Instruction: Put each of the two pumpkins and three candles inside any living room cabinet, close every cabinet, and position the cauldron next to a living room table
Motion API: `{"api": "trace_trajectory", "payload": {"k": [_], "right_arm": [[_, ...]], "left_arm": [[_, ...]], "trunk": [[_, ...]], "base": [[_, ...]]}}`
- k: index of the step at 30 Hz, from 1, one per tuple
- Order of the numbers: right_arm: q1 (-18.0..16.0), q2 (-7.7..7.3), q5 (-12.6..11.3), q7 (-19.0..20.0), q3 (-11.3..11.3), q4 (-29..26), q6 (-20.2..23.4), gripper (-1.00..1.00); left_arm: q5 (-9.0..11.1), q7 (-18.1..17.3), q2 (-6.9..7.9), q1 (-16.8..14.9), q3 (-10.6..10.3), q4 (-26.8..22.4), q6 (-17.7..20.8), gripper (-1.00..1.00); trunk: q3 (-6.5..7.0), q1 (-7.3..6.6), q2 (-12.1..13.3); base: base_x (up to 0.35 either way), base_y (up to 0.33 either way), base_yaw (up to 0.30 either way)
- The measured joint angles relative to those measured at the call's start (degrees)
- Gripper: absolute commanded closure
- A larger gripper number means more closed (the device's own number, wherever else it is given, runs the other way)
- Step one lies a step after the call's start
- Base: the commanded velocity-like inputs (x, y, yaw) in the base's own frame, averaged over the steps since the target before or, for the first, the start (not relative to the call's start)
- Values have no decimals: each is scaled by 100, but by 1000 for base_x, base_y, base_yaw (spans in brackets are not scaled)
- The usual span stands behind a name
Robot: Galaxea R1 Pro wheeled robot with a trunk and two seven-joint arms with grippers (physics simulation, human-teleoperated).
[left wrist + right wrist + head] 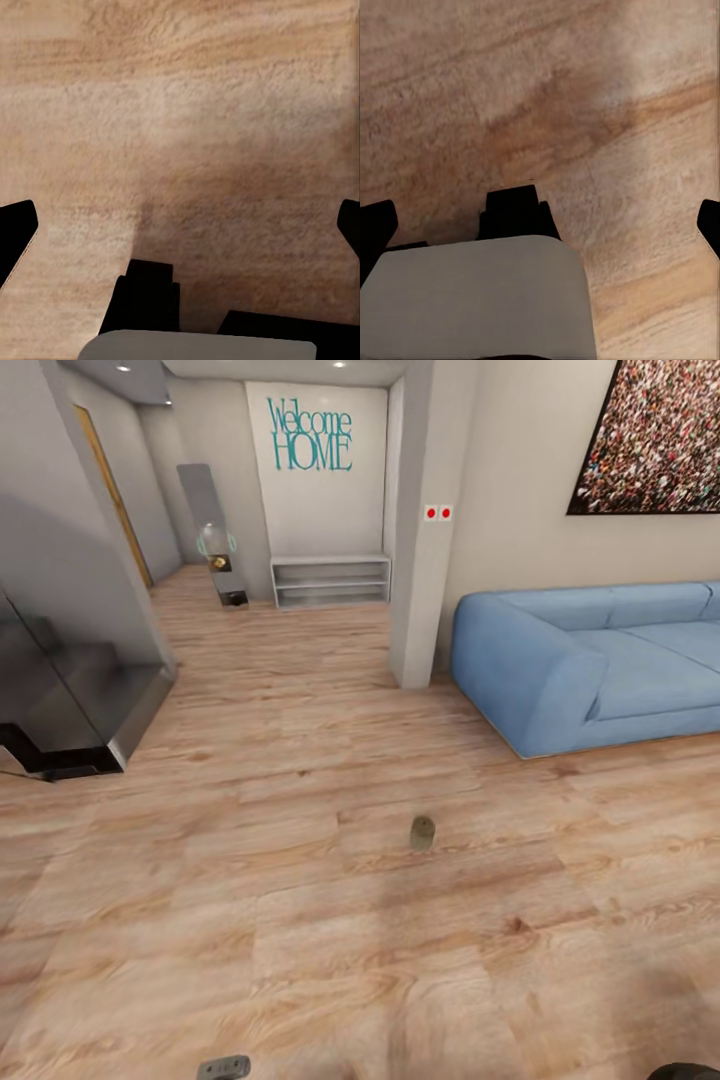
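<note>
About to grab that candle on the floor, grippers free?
Left gripper: open, fingers spread, holding nothing.
Right gripper: open, holding nothing.

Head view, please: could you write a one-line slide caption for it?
Candle standing alone on the wood floor, blue sofa at right, "Welcome HOME" sign down the hall.

One candle (422, 833) — stubby, grey-cream — stands upright on the floor.

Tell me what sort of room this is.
Likely a home's living room opening onto an entry hall: a blue sofa, a "Welcome HOME" wall sign, wood plank flooring, and a candle on it.
</note>
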Motion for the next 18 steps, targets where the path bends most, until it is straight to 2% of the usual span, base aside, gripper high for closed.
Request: {"api": "trace_trajectory", "payload": {"k": [18], "right_arm": [[31,16,3,-2,1,4,-8,-100]], "left_arm": [[7,0,-2,0,0,-1,0,-100]], "trunk": [[0,0,0]], "base": [[335,0,0]]}}
